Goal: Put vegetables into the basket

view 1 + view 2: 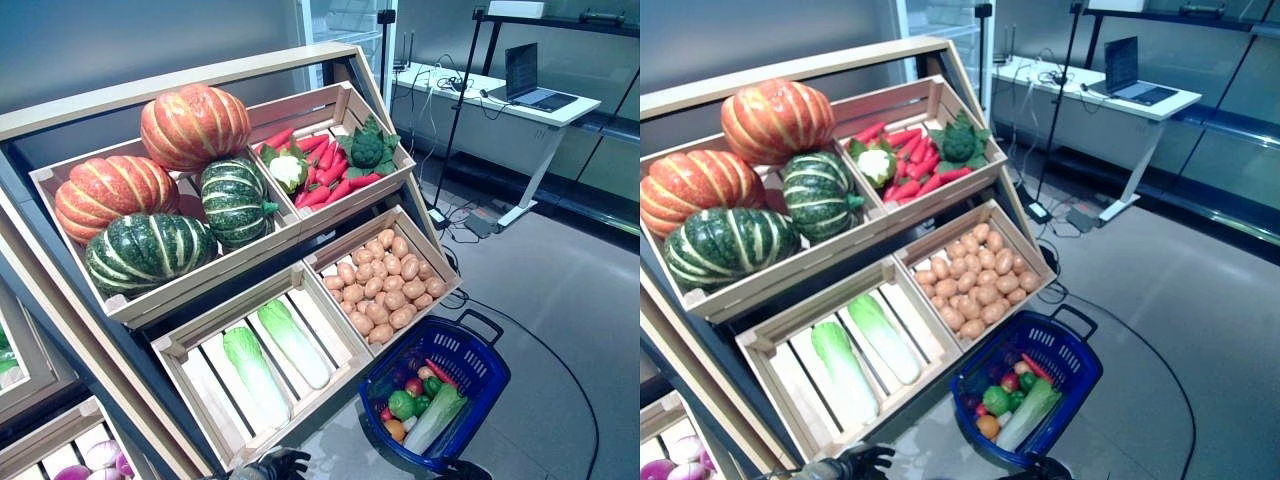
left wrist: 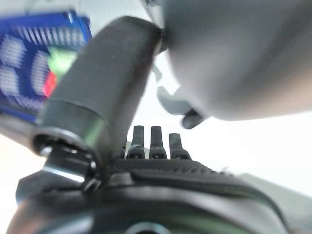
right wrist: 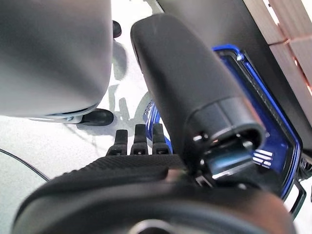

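A blue basket (image 1: pixel 478 352) stands on the floor at the foot of the wooden shelf, below the potato crate (image 1: pixel 384 283). Inside it lie a napa cabbage (image 1: pixel 436 418), a green pepper (image 1: pixel 402 404), a red chili and other small vegetables. My left hand (image 1: pixel 277 464) shows at the bottom edge, in front of the crate of two napa cabbages (image 1: pixel 273 355). In the left wrist view its thumb (image 2: pixel 102 97) and fingers are straight and hold nothing. My right hand (image 1: pixel 1041 468) hangs low just beside the basket (image 3: pixel 261 105), fingers (image 3: pixel 139 141) straight and empty.
The upper crates hold pumpkins (image 1: pixel 195 125) and red chilies with broccoli and cauliflower (image 1: pixel 330 165). Purple onions (image 1: pixel 100 460) lie in a crate at lower left. A white desk (image 1: pixel 520 95) with a laptop stands at the back right, with cables on the floor below it.
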Robot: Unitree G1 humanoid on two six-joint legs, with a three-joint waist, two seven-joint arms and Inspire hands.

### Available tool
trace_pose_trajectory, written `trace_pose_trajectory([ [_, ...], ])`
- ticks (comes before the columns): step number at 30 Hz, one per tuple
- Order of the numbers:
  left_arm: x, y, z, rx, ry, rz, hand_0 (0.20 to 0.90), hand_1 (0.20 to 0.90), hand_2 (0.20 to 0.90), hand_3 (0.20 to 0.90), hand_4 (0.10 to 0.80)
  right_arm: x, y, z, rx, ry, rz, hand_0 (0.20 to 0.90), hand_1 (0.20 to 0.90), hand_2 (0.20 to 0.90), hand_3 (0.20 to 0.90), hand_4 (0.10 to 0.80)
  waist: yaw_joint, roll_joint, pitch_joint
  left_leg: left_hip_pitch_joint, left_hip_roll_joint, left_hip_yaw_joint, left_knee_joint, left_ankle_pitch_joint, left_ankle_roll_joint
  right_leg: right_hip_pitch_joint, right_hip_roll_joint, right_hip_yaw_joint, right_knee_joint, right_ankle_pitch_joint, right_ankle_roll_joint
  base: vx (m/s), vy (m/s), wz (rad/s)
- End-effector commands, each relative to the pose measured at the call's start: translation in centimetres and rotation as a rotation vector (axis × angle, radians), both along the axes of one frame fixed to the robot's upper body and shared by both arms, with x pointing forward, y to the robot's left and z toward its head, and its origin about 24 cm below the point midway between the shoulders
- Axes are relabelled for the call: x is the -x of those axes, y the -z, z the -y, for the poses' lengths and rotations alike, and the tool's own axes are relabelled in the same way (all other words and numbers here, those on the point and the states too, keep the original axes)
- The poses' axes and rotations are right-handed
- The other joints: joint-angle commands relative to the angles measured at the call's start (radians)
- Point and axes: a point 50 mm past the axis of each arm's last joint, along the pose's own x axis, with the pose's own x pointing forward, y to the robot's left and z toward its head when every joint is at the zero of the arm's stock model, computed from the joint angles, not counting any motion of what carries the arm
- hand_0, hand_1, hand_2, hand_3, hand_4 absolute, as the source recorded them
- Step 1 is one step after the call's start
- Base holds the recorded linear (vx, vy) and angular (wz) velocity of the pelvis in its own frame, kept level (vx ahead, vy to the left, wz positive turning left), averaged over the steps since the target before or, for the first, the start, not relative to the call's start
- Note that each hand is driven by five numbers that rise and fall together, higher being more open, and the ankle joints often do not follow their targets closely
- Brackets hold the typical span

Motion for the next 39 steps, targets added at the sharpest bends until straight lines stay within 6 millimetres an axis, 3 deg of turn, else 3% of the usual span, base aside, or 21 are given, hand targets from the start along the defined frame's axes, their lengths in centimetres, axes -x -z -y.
trace_pose_trajectory([
  [1,-9.2,-7.2,1.2,0.110,0.182,0.335,0.900,0.900,0.900,0.900,0.800,-3.2,-1.0,-0.1,-0.012,-0.072,0.081,0.900,0.900,0.900,0.900,0.800,0.004,-0.008,0.053,0.035,0.008,0.014,0.009,-0.086,0.002,-0.043,-0.038,0.012,0.047,0.028,0.000,0.000,0.000,0.00],
  [3,-11.4,-11.2,0.7,0.089,0.256,0.486,0.900,0.900,0.900,0.900,0.800,-2.8,-1.0,0.6,-0.001,-0.063,0.083,0.900,0.900,0.900,0.900,0.800,0.011,0.001,0.052,0.030,0.006,0.008,0.009,-0.086,0.004,-0.044,-0.041,0.007,0.046,0.029,0.002,-0.005,0.024,0.03],
  [5,-12.4,-13.4,0.1,0.055,0.301,0.588,0.900,0.900,0.900,0.900,0.800,-2.5,-1.0,0.9,0.001,-0.056,0.085,0.900,0.900,0.900,0.900,0.800,0.013,0.004,0.049,0.029,0.005,0.004,0.009,-0.087,0.006,-0.043,-0.041,0.004,0.045,0.029,0.002,0.015,0.007,0.05],
  [6,-13.2,-15.5,-0.6,0.021,0.324,0.669,0.900,0.900,0.900,0.900,0.800,-2.2,-1.0,1.2,0.004,-0.055,0.086,0.900,0.900,0.900,0.900,0.800,0.015,0.005,0.047,0.028,0.005,0.002,0.009,-0.087,0.005,-0.042,-0.041,0.002,0.043,0.028,0.002,0.017,-0.006,0.05],
  [10,-14.4,-20.8,-2.4,-0.159,0.426,0.901,0.900,0.900,0.900,0.900,0.800,-1.3,-0.9,1.8,0.004,-0.030,0.089,0.900,0.900,0.900,0.900,0.800,0.028,0.001,0.038,0.024,0.005,-0.008,0.009,-0.088,0.004,-0.033,-0.041,-0.009,0.030,0.031,0.001,0.016,-0.021,0.04],
  [12,-14.6,-23.6,-3.9,-0.342,0.500,1.033,0.900,0.900,0.900,0.900,0.800,-0.8,-0.9,2.2,0.005,-0.020,0.090,0.900,0.900,0.900,0.900,0.800,0.037,-0.002,0.034,0.020,0.006,-0.018,0.009,-0.088,0.001,-0.028,-0.038,-0.017,0.023,0.032,-0.002,0.012,-0.039,0.07],
  [18,-14.6,-24.9,-7.6,-0.724,0.620,1.102,0.900,0.900,0.900,0.900,0.800,-1.0,-1.4,3.3,0.018,-0.023,0.107,0.900,0.900,0.900,0.900,0.800,0.039,-0.002,0.045,0.012,0.004,-0.034,0.009,-0.078,-0.002,-0.043,-0.030,-0.023,0.049,0.018,-0.010,-0.023,-0.007,0.12],
  [22,-15.1,-25.3,-8.2,-0.872,0.695,1.099,0.900,0.900,0.900,0.900,0.800,-2.3,-2.2,4.2,0.036,-0.038,0.145,0.900,0.900,0.900,0.900,0.800,0.033,0.003,0.084,-0.031,0.006,-0.039,0.066,-0.076,-0.002,-0.101,-0.026,-0.010,0.138,-0.011,-0.025,-0.136,0.026,0.04],
  [25,-16.1,-26.0,-8.7,-0.994,0.749,1.100,0.900,0.900,0.900,0.900,0.800,-4.6,-3.7,6.0,0.070,-0.042,0.200,0.900,0.900,0.900,0.900,0.800,0.025,0.003,0.171,-0.121,0.000,-0.062,0.228,-0.105,-0.012,-0.160,-0.018,0.007,0.246,-0.042,-0.053,-0.195,0.007,0.15],
  [27,-16.2,-26.3,-8.8,-1.031,0.769,1.101,0.900,0.900,0.900,0.900,0.800,-4.9,-4.0,6.6,0.082,-0.032,0.213,0.900,0.900,0.900,0.900,0.800,0.028,0.002,0.200,-0.144,-0.003,-0.068,0.275,-0.118,-0.017,-0.163,-0.018,0.001,0.272,-0.057,-0.061,-0.100,0.013,0.18],
  [33,-17.1,-27.6,-10.5,-1.145,0.557,1.428,0.900,0.900,0.900,0.900,0.800,-8.4,-5.9,6.7,0.092,-0.024,0.355,0.900,0.900,0.900,0.900,0.800,0.035,-0.011,0.300,-0.320,-0.008,-0.072,0.480,-0.170,-0.016,-0.317,-0.020,0.004,0.481,-0.121,-0.098,-0.196,0.015,0.07],
  [39,-17.9,-27.5,-10.3,-1.242,0.425,1.659,0.900,0.900,0.900,0.900,0.800,-12.1,-7.8,5.3,0.075,-0.036,0.475,0.900,0.900,0.900,0.900,0.800,0.029,-0.022,0.357,-0.460,-0.001,-0.060,0.621,-0.204,-0.020,-0.449,-0.017,0.024,0.636,-0.159,-0.113,-0.120,0.015,0.12],
])
